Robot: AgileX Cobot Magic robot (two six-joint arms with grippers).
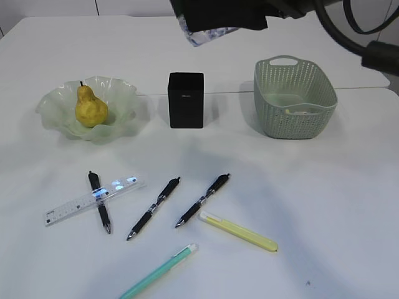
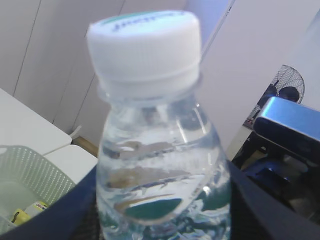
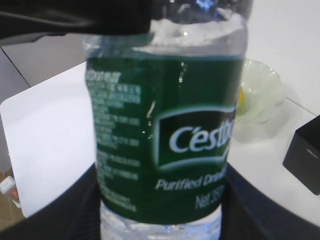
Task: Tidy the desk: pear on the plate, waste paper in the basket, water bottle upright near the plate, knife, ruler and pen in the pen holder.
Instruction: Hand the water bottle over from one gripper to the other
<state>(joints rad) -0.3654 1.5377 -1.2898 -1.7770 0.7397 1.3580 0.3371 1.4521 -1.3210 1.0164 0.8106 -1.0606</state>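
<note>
Left wrist view: both pincers grasping the water bottle [image 2: 160, 150], which we judge full, heavy, slick; hold above the label [image 3: 160, 150].

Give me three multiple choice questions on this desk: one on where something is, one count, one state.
1. Where is the yellow pear?
A. in the pale green wavy glass plate
B. in the woven basket
C. on the bare desk

2. How many black pens lie on the desk?
A. one
B. two
C. three

3. The clear plastic water bottle is:
A. uncapped
B. closed with its white cap
C. crushed flat

Answers: 1 A, the pear sits inside the ruffled plate. 2 C, three black pens lie in a row, the leftmost across the ruler. 3 B, the left wrist view shows the cap seated on the neck.
</note>
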